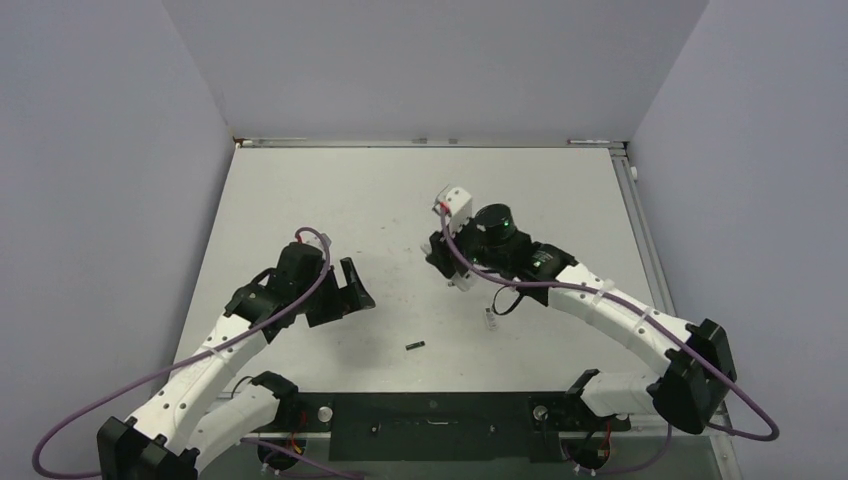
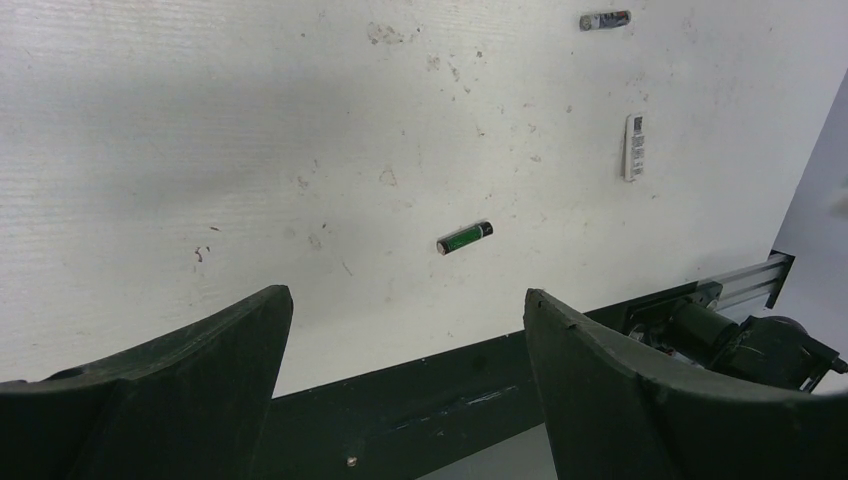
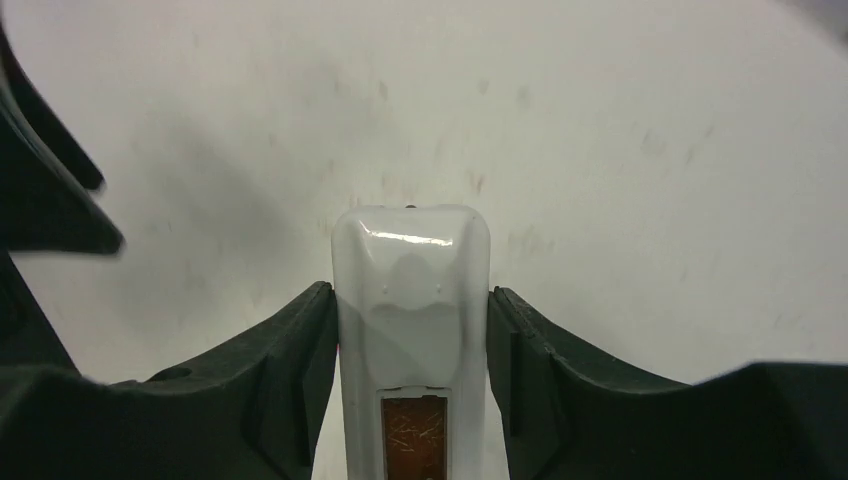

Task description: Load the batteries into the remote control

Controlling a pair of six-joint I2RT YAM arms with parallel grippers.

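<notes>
**Left pincer** point(image 2: 405, 300): spread wide, with nothing between its fingers point(image 2: 200, 370). It hangs above the desk point(image 2: 150, 150) without touching it.

**Right pincer** point(image 3: 410, 300): pinching the remote control point(image 3: 412, 250). One finger presses on each long side. The remote's rounded end juts out past the fingertips. Further back, between the fingers, its upper face shows a brownish rectangular recess point(image 3: 413, 440). I cannot tell whether that recess holds anything. In the wrist view the remote is over the desk surface; its far end does not touch the desk.

**Batteries:**
- One dark cylinder with a green band point(image 2: 465, 238) lies flat on the desk. It sits ahead of the left pincer's gap and clear of both fingers. In the top view it lies between the two pincers, nearer the arm bases.
- A second battery point(image 2: 604, 19) lies flat further ahead and towards the right-hand finger of the left pincer, at the upper edge of that wrist view. It is well apart from the first.

**Other item:** a small white cover piece point(image 2: 633, 147) with grey marks lies flat on the desk. It is beyond the first battery, on the right-finger side, between the two batteries in depth. It touches neither battery.

Both batteries are on the desk and outside the remote control.
</notes>
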